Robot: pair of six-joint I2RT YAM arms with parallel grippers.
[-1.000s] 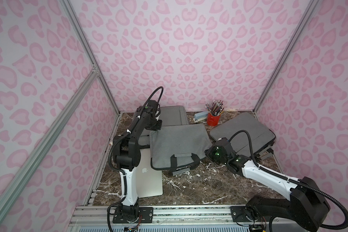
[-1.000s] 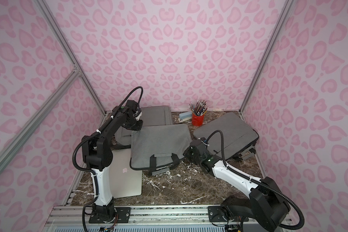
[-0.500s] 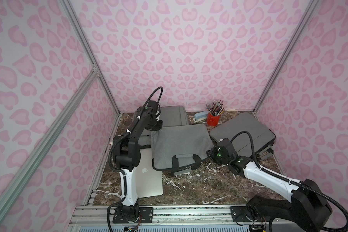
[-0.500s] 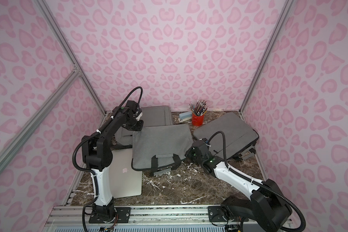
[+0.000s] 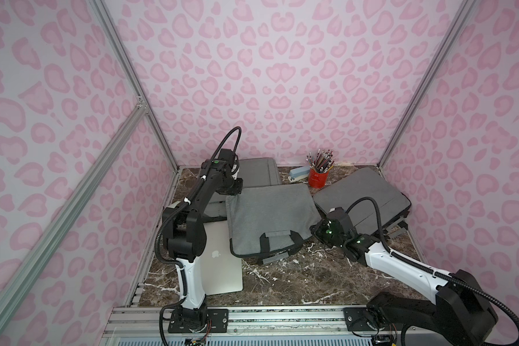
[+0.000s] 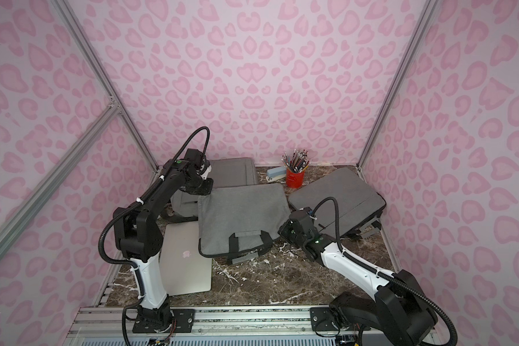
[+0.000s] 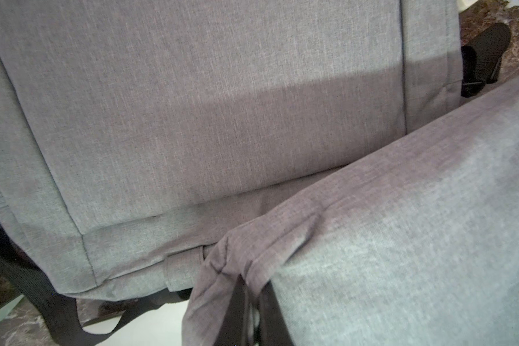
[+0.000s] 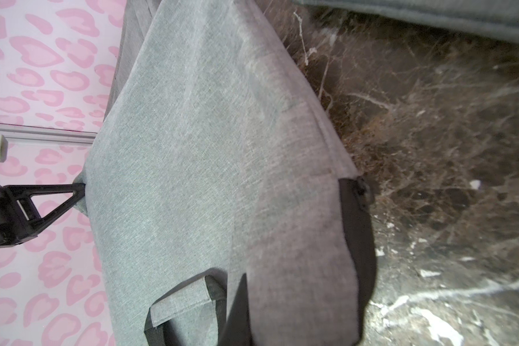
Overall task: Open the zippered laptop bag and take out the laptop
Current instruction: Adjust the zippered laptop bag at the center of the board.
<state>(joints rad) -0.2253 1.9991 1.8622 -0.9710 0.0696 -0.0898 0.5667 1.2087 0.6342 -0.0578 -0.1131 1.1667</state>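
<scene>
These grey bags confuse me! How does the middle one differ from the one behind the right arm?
Left end effector and right end effector pinch corners of the middle grey fabric bag; the grey fabric bag behind the right arm lies free. The middle bag looks wrinkled; the other smooth. Both are grey.

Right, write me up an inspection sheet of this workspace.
Surface: dark marble tabletop, white-veined.
Job's things: middle bag held by two corners; silver laptop lies closed by the left arm's base.
Clutter: back bag, side bag, red pencil cup, stapler.
Grippers: left gripper shut on middle bag's far corner; right gripper shut on its near corner.
Cables: left hose and right hose arch over the arms.
Surroundings: pink patterned walls, aluminium frame.
</scene>
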